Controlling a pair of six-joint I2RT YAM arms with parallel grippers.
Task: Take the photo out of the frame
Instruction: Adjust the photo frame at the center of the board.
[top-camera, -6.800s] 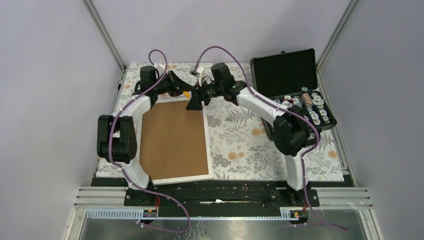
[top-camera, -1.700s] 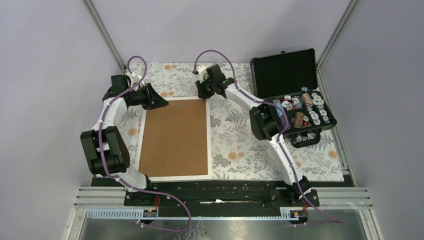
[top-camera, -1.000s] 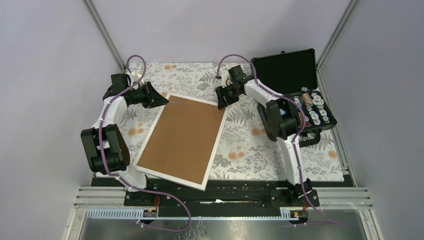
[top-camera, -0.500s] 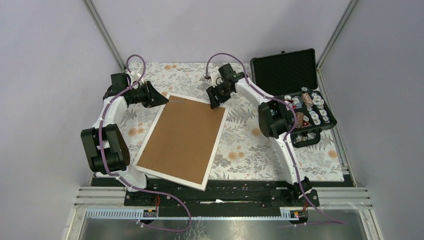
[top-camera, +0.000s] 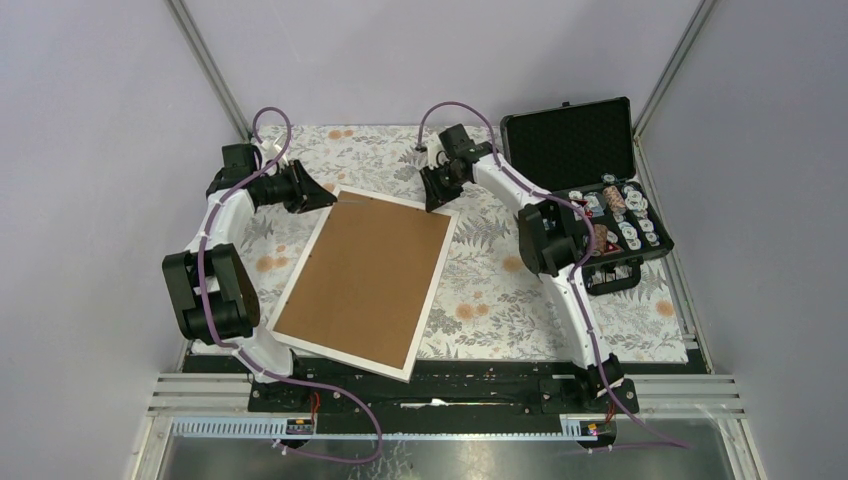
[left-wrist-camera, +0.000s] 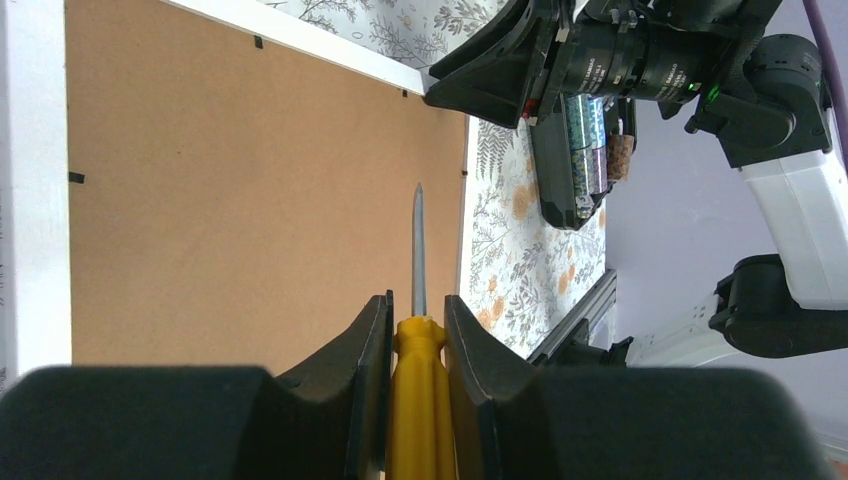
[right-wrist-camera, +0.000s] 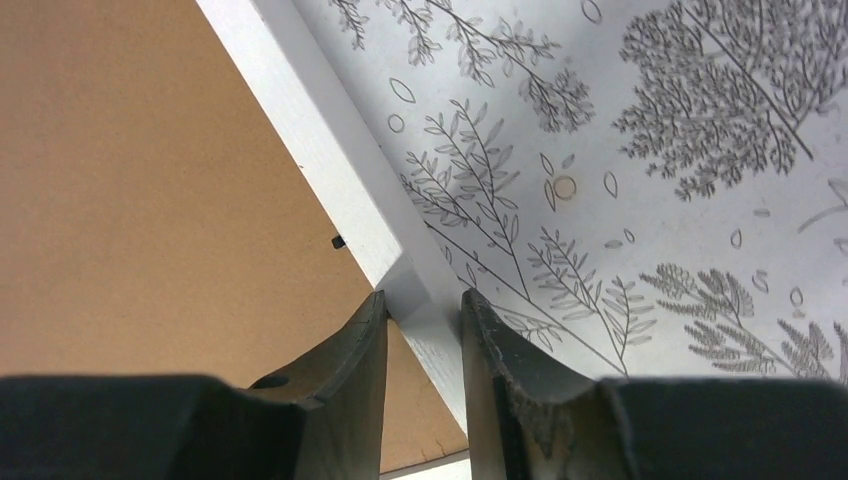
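The frame (top-camera: 365, 280) lies face down and slanted on the table, its brown fibreboard back up inside a thin white border (right-wrist-camera: 310, 120). The photo is hidden underneath. My left gripper (top-camera: 325, 200) hovers at the frame's far left corner, shut on a yellow-handled screwdriver (left-wrist-camera: 420, 400). The screwdriver's steel shaft (left-wrist-camera: 418, 250) points out over the brown back (left-wrist-camera: 230, 200). My right gripper (top-camera: 437, 205) is at the far right corner. In the right wrist view its jaws (right-wrist-camera: 425, 305) straddle the white corner and press on it from both sides.
An open black foam-lined case (top-camera: 580, 150) stands at the back right, with poker chips (top-camera: 615, 215) in its lower half. A floral cloth (top-camera: 500, 280) covers the table. Small black tabs (right-wrist-camera: 338, 241) sit along the inner edge of the frame's back.
The frame swung from square to slanted over a second ago and has stayed there. My right gripper moved down and across to the far right corner and its jaws closed in on it. The left arm has moved to the left.
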